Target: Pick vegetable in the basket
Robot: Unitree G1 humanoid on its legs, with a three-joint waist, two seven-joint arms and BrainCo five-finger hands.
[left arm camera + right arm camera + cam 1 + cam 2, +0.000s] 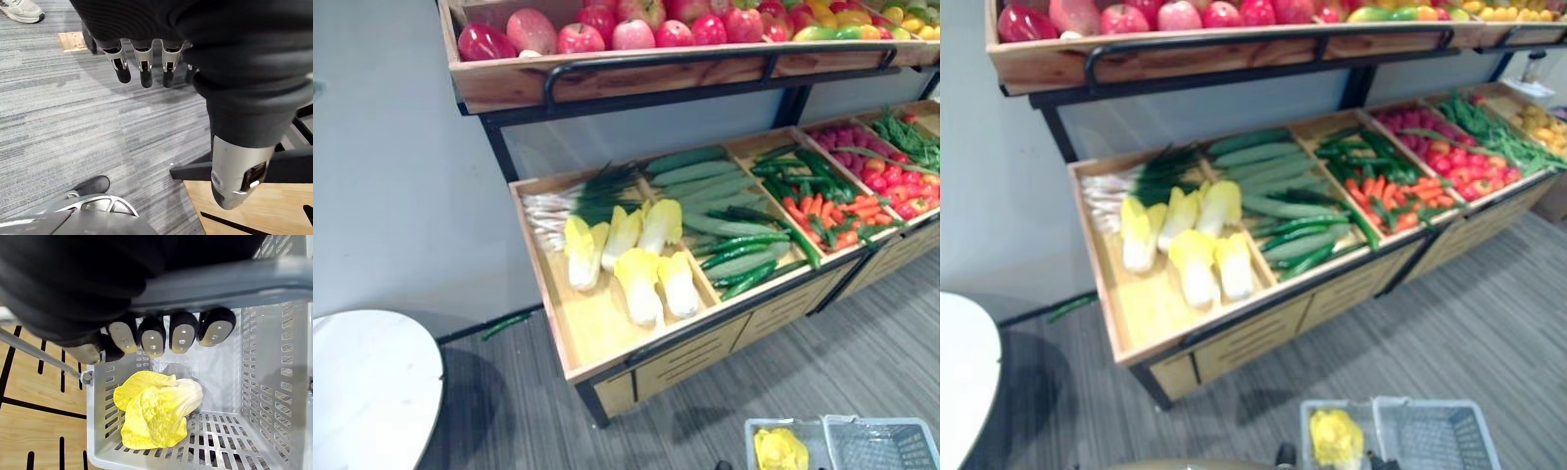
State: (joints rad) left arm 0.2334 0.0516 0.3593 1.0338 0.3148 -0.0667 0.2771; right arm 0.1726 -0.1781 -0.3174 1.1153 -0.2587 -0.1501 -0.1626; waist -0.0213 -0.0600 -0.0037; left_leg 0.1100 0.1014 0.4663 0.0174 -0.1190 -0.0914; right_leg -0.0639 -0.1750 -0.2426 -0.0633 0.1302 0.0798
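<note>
Grey basket (279,382): one yellow cabbage (156,409) inside. Wooden crate (592,328): five more cabbages (636,284). Right hand (152,338) clenched round basket handle (220,281); left hand (143,58) slack, empty.

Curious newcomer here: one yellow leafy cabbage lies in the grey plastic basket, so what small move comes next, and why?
Probably lift the left hand toward the yellow-white cabbages in the wooden crate: that hand hangs open above the carpet, while the right hand is curled round the handle of the grey plastic basket.
</note>
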